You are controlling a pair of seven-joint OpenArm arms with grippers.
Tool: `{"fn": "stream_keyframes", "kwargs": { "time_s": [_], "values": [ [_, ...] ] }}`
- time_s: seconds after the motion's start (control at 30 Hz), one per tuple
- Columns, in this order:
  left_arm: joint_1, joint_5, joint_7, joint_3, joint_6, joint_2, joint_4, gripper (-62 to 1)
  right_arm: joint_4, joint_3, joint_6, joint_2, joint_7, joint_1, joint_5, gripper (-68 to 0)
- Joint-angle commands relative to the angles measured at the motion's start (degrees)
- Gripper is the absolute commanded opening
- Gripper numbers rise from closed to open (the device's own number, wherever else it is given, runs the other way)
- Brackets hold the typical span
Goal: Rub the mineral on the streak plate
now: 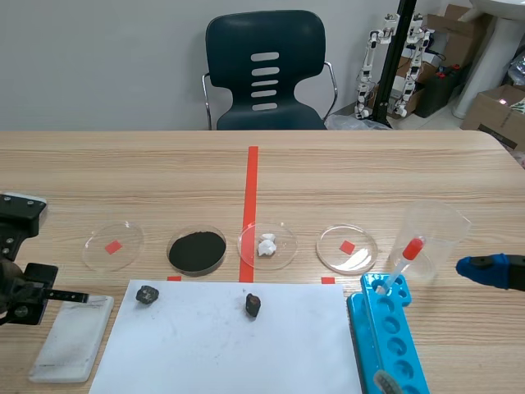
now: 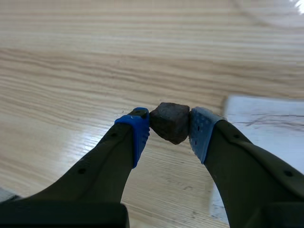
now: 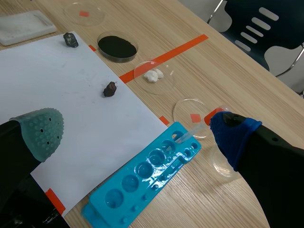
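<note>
Left end effector [image 2: 170, 129] grips the mineral [image 2: 170, 121], just beside the streak plate [image 2: 266, 126], itself mostly cut off; whether the mineral touches the surface [image 2: 71, 71] is unclear. Right end effector [image 3: 137, 132] hangs released.

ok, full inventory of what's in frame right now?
streak plate: 1, white, left of the paper
held mineral: 1, dark brown, between the left hand's pads
loose minerals: 2, dark, on the paper
paper: 1, white, front centre
petri dishes: 4, clear, in a row behind the paper; outer two empty, inner two hold black powder and white chunks
well tray: 1, blue, right of the paper
dropper: 1, red bulb, leaning on the tray's far end
beaker: 1, clear, behind the tray
table: 1, light wood
chair: 1, dark, behind the table
left hand: shut on the mineral
right hand: open, right side
</note>
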Motion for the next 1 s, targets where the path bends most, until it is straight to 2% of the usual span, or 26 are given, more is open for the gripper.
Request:
{"fn": "stream_keyframes", "kwargs": {
  "time_s": [0.0,0.2,0.3,0.37,0.5,0.57,0.67,0.97],
  "values": [
    [2.34,-0.28,-2.43,-1.6,0.26,-1.31,4.04,-49.8,0.55,0.5,-0.04,0.26,0.7,0.17,0.44,-2.0],
    [13.2,-1.81,-11.26,-5.51,0.09,-1.81,15.3,-49.8,0.55,0.5,-0.04,0.26,0.7,0.17,0.44,-2.0],
    [18.58,-3.89,-17.53,-6.54,-0.04,-1.79,19.85,-49.8,0.55,0.5,-0.04,0.26,0.7,0.17,0.44,-2.0],
    [22.1,-4.66,-21.88,-6.56,-1.66,-1.79,22.64,-49.8,0.55,0.5,-0.04,0.26,0.7,0.17,0.44,-2.0],
    [28.63,-6.47,-31.52,-6.56,-10.38,-1.77,27.74,-49.8,0.55,0.5,-0.04,0.26,0.7,0.17,0.44,-2.0],
    [31.58,-6.45,-36.22,-6.56,-15.54,-1.62,29.92,-49.8,0.55,0.5,-0.04,0.26,0.7,0.17,0.44,-2.0],
    [35.36,-6.4,-42.6,-6.54,-21.64,-1.11,32.74,-49.8,0.55,0.5,-0.04,0.26,0.7,0.17,0.44,-2.0],
    [40.41,-6.1,-50.73,-6.54,-32.22,4.94,37.75,-49.8,0.55,0.5,-0.04,0.26,0.7,0.17,0.44,-2.0]
  ]
}}
